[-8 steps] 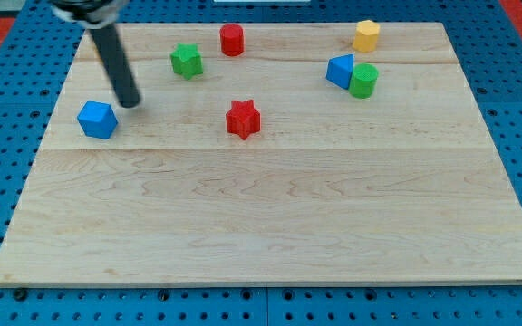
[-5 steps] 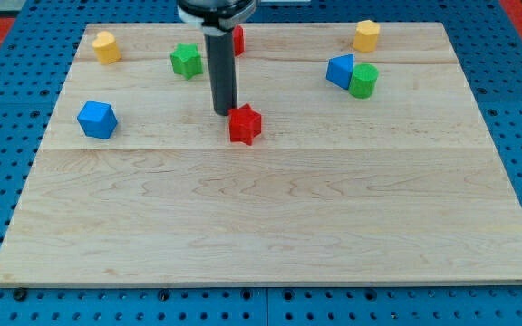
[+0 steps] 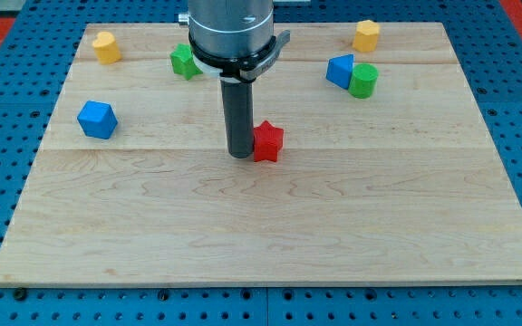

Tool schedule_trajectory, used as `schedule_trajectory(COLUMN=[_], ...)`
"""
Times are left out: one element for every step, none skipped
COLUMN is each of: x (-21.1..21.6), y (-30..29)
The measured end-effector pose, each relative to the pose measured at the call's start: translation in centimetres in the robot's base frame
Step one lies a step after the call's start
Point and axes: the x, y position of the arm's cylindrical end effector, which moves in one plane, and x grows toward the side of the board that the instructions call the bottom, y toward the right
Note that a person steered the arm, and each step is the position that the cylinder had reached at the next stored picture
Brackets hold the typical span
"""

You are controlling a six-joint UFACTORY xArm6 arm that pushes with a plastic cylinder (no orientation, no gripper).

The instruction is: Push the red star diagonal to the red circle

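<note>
My tip [image 3: 241, 154] sits on the wooden worktop [image 3: 270, 226], pressed against the view's-left side of the red star [image 3: 266, 141], touching it or as good as. No fingers on this rig (just the dark rod, so nothing to report as wide, narrow or holding). Red star is near the middle of the worktop, slightly toward the view's top. Red circle can't be seen; the arm's grey body covers the area straight up from the red star. Taking the red star as landmark: green star [image 3: 183, 62] is up and to the view's left, partly hidden behind the arm; yellow block [image 3: 106, 46] is further left and up, near the worktop's top-left corner; blue cube-like block [image 3: 97, 119] is well to the left, slightly higher. Up and to the view's right, blue block [image 3: 339, 69] and green cylinder [image 3: 363, 80] touch each other, green on the right side. Another yellow block [image 3: 365, 34] sits above those, near the top edge.
</note>
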Motion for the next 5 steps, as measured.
schedule_trajectory(x=[0.2,0.2,-1.3,-2.2,-2.2], y=[0.0,0.0,0.0,0.0,0.0])
